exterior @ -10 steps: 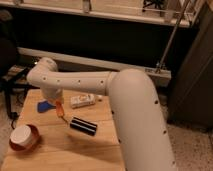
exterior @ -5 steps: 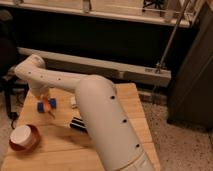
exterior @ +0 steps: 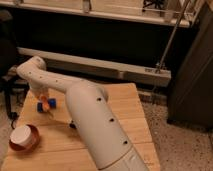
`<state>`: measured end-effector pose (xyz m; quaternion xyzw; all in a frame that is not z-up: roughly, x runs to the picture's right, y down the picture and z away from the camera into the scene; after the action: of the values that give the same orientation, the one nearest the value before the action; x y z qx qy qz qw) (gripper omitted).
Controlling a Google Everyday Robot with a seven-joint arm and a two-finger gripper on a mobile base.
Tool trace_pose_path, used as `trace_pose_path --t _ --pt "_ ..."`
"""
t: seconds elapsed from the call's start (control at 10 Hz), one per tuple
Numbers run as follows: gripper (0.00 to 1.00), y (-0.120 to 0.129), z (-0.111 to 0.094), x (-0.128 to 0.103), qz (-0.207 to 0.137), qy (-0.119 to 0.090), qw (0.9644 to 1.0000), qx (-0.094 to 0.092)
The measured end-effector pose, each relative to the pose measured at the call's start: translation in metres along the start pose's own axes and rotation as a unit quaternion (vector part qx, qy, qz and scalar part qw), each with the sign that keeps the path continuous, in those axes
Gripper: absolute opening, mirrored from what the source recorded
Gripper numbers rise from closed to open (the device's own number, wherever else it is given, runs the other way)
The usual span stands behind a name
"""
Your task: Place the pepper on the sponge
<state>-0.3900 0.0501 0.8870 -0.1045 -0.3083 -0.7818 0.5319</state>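
The orange pepper [exterior: 45, 103] hangs at the tip of my gripper [exterior: 44, 100], which is shut on it at the left side of the wooden table [exterior: 125, 115]. The blue sponge [exterior: 51, 104] lies directly under and behind the pepper, showing on both sides of it. I cannot tell whether the pepper touches the sponge. My white arm sweeps from the lower middle of the view up to the far left, then bends down to the gripper.
A red bowl with a white inside [exterior: 23, 137] sits at the table's front left. A dark object [exterior: 72, 125] peeks out beside the arm, mostly hidden. A dark cabinet stands to the right of the table, and a railing runs behind it.
The gripper carried the pepper left from near the table's middle to over the blue sponge. The arm now covers the black block and the white box.
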Motion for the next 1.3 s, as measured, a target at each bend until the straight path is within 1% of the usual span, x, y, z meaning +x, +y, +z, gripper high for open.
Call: trace_pose_path --t 0.2,0.7,0.8,1.0,1.2,1.3 --pt "0.00 0.003 0.009 0.002 -0.001 -0.007 1.0000 -0.004" --pt "0.01 -0.004 0.029 0.003 -0.004 -0.026 0.9996 -0.013" --pt "0.07 -0.003 0.032 0.003 -0.002 -0.029 0.9994 -0.017" --pt "0.29 0.001 0.037 0.007 0.005 -0.029 0.9991 -0.030" --pt "0.47 0.004 0.038 0.011 0.009 -0.026 0.9990 -0.035" --pt "0.59 0.003 0.038 0.012 0.010 -0.026 0.9989 -0.037"
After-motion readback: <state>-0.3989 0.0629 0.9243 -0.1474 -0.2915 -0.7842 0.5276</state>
